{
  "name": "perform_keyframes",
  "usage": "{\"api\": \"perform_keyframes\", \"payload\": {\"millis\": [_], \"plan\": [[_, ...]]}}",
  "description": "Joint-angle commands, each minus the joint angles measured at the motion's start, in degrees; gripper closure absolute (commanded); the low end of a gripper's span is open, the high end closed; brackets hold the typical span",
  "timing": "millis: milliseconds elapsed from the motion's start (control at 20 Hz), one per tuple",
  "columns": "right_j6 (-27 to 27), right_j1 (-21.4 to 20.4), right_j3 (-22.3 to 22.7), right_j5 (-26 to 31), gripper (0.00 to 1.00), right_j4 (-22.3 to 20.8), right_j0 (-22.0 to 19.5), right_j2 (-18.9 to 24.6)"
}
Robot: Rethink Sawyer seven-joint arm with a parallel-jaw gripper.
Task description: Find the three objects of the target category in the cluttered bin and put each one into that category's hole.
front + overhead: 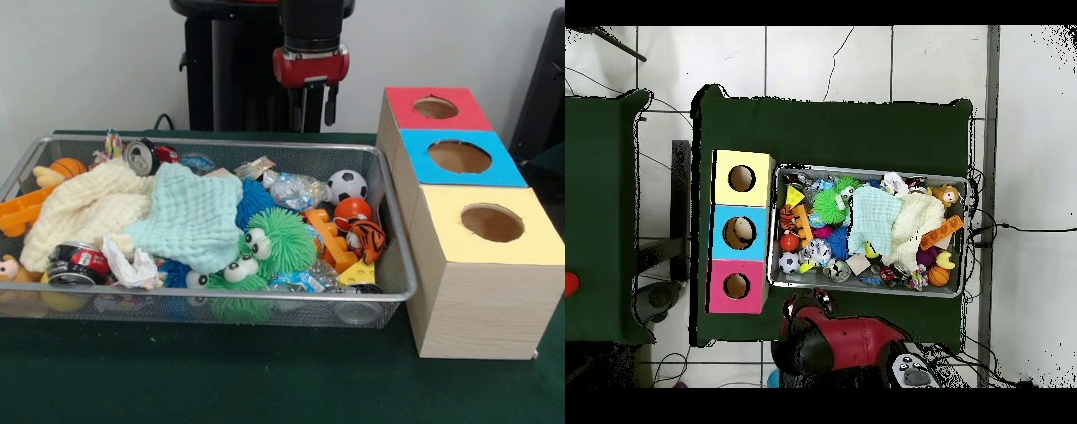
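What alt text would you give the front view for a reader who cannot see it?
A wire bin crammed with toys, with a mint cloth and a cream cloth on top, sits left of three wooden boxes with round holes in their red, blue and yellow tops. The gripper hangs above the bin's far edge, holding nothing.

A dark green cloth [221, 380] covers the table, which stands on a white tiled floor [865, 60].

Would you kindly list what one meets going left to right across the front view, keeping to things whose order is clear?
Basketball → cream cloth → mint cloth → soccer ball → yellow-topped box.
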Motion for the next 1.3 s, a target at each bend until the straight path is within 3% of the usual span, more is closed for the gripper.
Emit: {"api": "perform_keyframes", "payload": {"millis": [50, 350, 1300], "plan": [[7.6, 3.89, -8.81, 3.19, 0.0, 2.66, -1.16, 3.85], [7.68, 7.77, -13.2, 1.7, 0.0, 2.83, -0.11, 2.62], [7.15, 7.05, -16.12, 5.78, 0.0, 3.69, -0.65, 3.98]]}}
